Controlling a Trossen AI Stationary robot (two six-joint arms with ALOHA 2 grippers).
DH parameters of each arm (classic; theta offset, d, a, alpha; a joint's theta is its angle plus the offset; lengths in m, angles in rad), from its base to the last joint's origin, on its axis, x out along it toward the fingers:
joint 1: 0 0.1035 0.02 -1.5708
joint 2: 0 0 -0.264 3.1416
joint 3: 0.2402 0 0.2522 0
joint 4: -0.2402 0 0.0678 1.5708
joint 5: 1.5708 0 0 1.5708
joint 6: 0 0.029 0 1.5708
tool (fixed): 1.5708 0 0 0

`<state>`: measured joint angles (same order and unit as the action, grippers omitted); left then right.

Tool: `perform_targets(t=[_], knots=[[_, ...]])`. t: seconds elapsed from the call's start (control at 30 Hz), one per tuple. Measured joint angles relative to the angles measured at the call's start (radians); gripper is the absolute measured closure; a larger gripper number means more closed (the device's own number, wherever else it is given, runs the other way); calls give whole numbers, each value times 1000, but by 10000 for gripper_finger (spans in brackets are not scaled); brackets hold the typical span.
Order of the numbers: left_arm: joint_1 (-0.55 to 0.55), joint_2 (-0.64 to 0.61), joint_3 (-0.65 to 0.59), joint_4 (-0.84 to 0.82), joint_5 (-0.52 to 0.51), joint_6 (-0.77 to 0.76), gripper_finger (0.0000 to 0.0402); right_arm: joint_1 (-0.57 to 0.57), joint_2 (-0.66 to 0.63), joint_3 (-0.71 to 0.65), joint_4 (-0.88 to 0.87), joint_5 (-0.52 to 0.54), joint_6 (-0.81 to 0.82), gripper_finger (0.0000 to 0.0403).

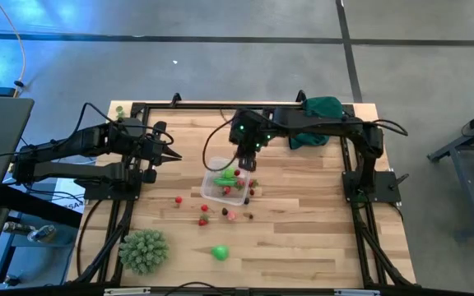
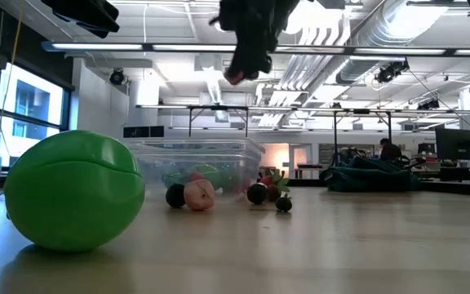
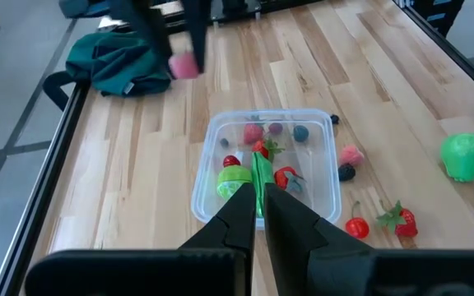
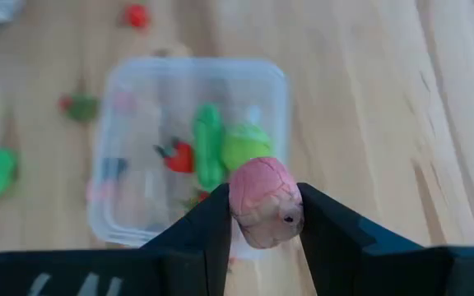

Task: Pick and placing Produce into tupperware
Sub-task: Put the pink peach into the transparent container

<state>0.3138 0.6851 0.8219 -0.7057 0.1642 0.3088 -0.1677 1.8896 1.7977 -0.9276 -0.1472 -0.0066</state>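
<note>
The clear tupperware [image 1: 225,187] sits mid-table and holds several red and green produce pieces [image 3: 257,156]. More produce lies loose on the wood near it: red pieces [image 1: 203,215], a pink one [image 2: 199,194] and dark ones [image 2: 257,193]. My right gripper [image 4: 263,218] hangs above the tupperware's far right side, shut on a pink produce piece [image 4: 263,200]. My left gripper [image 3: 259,215] waits shut at the table's left [image 1: 169,154], raised and aimed toward the tupperware. My right gripper pinches the pink produce piece's two opposite sides [image 4: 235,205] between its two fingers. The fingers slant steeply down from the table's far right. The piece is lifted clear, high above the tupperware [image 2: 233,75].
A large green ball-like fruit [image 1: 219,252] and a spiky pale-green ball [image 1: 144,250] lie near the front edge. A dark green cloth [image 1: 318,119] is bunched at the far right. Bare wood stretches to the right of the tupperware.
</note>
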Motion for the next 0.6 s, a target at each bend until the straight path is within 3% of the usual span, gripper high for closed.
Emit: perform_targets(t=[0.17,0.4,0.6], knots=[[0,0,0,0,0,0,383,80,-1,0,75,-26,-34,286],[0,0,0,0,0,0,383,151,32,1,115,109,-43,286],[0,0,0,0,0,0,383,156,134,1,102,115,-12,286]])
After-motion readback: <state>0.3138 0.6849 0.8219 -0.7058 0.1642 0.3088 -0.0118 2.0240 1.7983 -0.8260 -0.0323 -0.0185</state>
